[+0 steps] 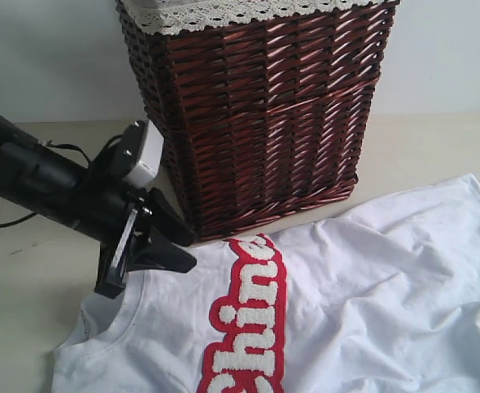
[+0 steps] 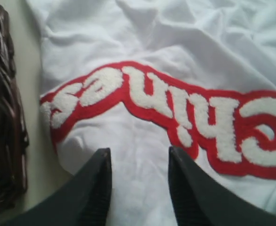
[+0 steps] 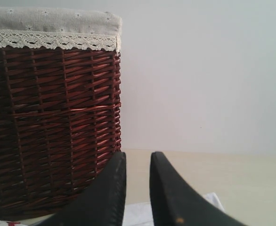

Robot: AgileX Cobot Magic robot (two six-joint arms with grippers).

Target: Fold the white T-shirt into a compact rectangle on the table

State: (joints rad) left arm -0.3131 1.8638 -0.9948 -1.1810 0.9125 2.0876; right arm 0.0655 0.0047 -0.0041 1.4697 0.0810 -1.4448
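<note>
Hovering beside the wicker basket (image 1: 256,123), the left gripper (image 2: 138,150) stands parted and empty over the white T-shirt (image 1: 387,278), rumpled on the table (image 1: 27,278) at the basket's foot. The right gripper (image 3: 138,154), facing the basket, is slightly parted, empty.

a plain pale grey-white wall (image 3: 199,70) rises beyond the right fingers (image 3: 105,202), bare and evenly lit. it meets the pale beige desk (image 3: 232,174) in a straight line. a dark red-brown wicker basket (image 1: 256,115), with a cloth lining (image 3: 48,19) and white lace trim (image 1: 224,12) at its rim, stands on the desk just beside the left fingers (image 1: 166,255). the light is soft, with faint shadows.
</note>
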